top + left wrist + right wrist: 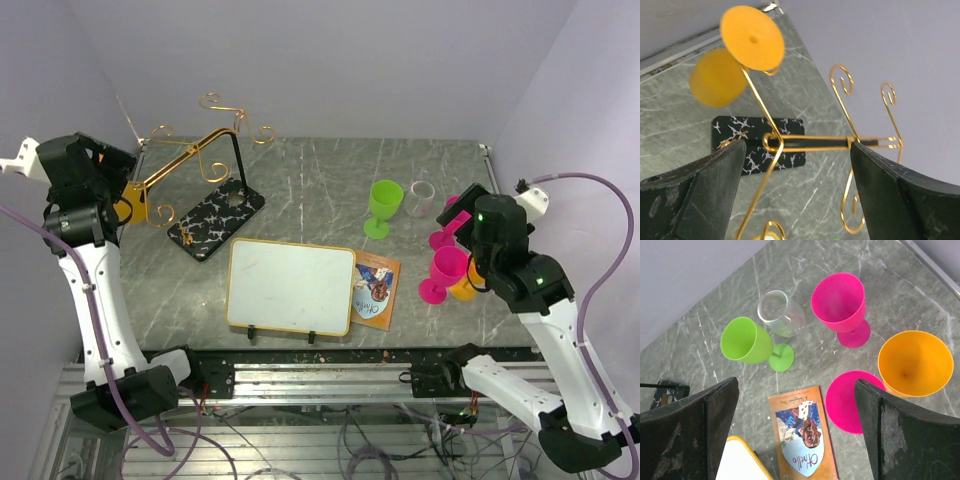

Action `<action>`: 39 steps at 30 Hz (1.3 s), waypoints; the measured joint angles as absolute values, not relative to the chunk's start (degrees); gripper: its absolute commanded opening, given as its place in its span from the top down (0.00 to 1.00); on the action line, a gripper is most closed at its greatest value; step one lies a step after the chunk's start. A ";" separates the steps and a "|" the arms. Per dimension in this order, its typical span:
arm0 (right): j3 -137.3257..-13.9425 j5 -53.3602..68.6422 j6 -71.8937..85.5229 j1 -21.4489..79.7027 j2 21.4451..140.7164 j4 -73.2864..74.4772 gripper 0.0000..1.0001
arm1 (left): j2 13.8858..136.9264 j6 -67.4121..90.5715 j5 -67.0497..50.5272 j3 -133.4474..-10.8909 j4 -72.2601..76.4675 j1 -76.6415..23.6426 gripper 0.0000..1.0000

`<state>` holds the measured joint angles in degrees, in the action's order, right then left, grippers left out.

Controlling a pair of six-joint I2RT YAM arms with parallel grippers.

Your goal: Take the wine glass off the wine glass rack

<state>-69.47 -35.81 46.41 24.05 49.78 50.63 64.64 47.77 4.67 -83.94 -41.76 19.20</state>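
Note:
An orange wine glass [134, 207] hangs upside down from a gold arm of the wine glass rack [215, 222], at the rack's left end. In the left wrist view its round foot [752, 37] is at the top and its bowl behind it is blurred. The rack's marble-look base [760, 137] lies below. My left gripper [118, 192] is open beside the glass and holds nothing [797, 200]. Gold arms cross the gap between its fingers. My right gripper [465, 225] is open and empty [795, 440], high over the glasses on the right.
On the right stand a green glass [747, 341], a clear glass [781, 314], a pink glass [839, 302] and an orange glass [914, 362]. A second pink glass [447, 268] stands near them. A whiteboard [290, 285] and a book [377, 288] lie at the front.

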 measured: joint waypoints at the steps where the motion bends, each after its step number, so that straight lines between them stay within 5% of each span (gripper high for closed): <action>1: -69.04 -36.32 46.30 24.67 49.25 50.33 0.00 | 64.60 48.71 5.45 -82.72 -40.97 19.64 0.05; 20: -64.14 -44.86 41.78 32.18 44.49 42.06 0.00 | 75.77 55.57 11.88 -79.57 -33.19 27.94 0.02; 22: -63.81 -44.86 41.36 32.27 44.49 41.28 0.00 | 76.79 55.75 11.16 -79.61 -32.64 28.08 0.11; 29: -63.13 -44.45 40.16 32.34 44.80 39.31 0.00 | 80.31 57.54 7.84 -80.42 -29.98 28.56 0.13; 39: -63.09 -44.53 39.77 32.42 45.52 37.45 0.00 | 83.15 60.25 7.20 -80.97 -28.53 28.64 0.34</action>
<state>-63.09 -44.53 39.77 32.42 45.52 37.45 83.15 60.25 7.20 -80.97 -28.53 28.64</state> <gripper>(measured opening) 0.994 0.700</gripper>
